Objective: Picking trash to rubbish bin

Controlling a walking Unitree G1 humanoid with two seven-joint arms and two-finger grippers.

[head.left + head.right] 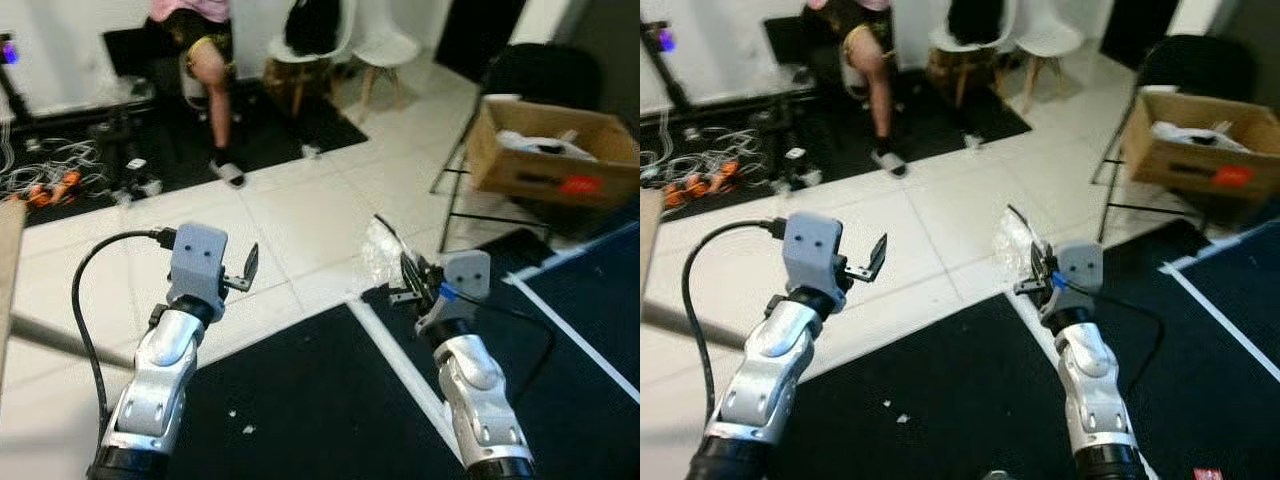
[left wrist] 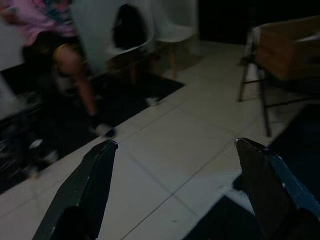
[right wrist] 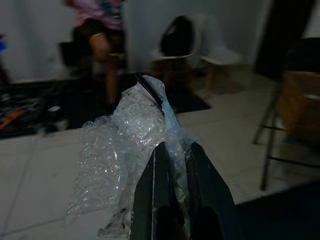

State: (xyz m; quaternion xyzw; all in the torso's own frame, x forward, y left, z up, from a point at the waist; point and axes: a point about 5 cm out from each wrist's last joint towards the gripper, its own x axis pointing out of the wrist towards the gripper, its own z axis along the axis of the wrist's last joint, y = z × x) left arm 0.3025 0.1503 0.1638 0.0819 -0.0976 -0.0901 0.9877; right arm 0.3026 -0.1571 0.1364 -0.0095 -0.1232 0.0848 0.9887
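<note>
Landmark: the cardboard box (image 1: 553, 152), sitting on a black folding stand, upper right of your head view.

- Tiled floor (image 1: 300, 215) runs from the box across to the far wall; black mats (image 1: 300, 400) lie nearer you than the box.
- A person (image 1: 205, 60) sits well left of the box, 1 foot on a dark rug.
- 2 white chairs (image 1: 385, 50) stand between person and box.
- Left gripper (image 1: 245, 272): held up over the floor, well left of the box, jaws spread, nothing in them.
- Right gripper (image 1: 408, 283): below-left of the box, jaws pinching a crumpled clear plastic wrapper (image 3: 135, 145), held in the air.
- Cables (image 1: 45, 165) lie farthest from the box.
</note>
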